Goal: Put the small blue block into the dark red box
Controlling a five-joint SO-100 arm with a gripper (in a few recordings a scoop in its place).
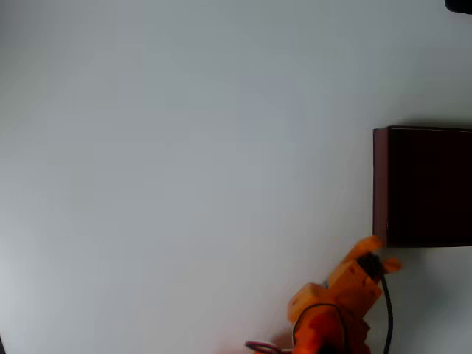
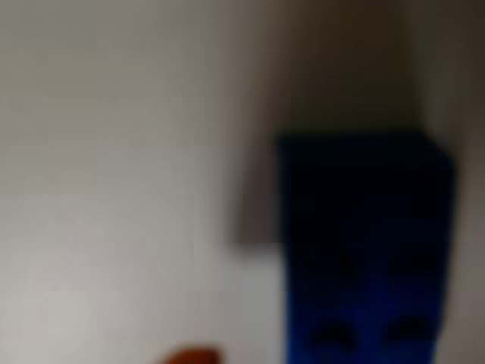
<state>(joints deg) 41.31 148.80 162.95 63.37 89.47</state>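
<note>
The dark red box (image 1: 380,184) stands at the right edge of the overhead view, its near-black inside cut off by the frame. My orange gripper (image 1: 380,254) reaches up from the bottom right, its tips just below the box's lower left corner. In the wrist view the small blue block (image 2: 364,258) looms large and blurred, very close to the camera, and the gripper appears open. A dim brownish shape sits behind it. In the overhead view the block is hidden under the gripper.
The pale table (image 1: 184,162) spreads wide to the left of the box. A black cable (image 1: 388,310) trails from the arm toward the bottom edge. A dark object (image 1: 459,4) pokes in at the top right corner.
</note>
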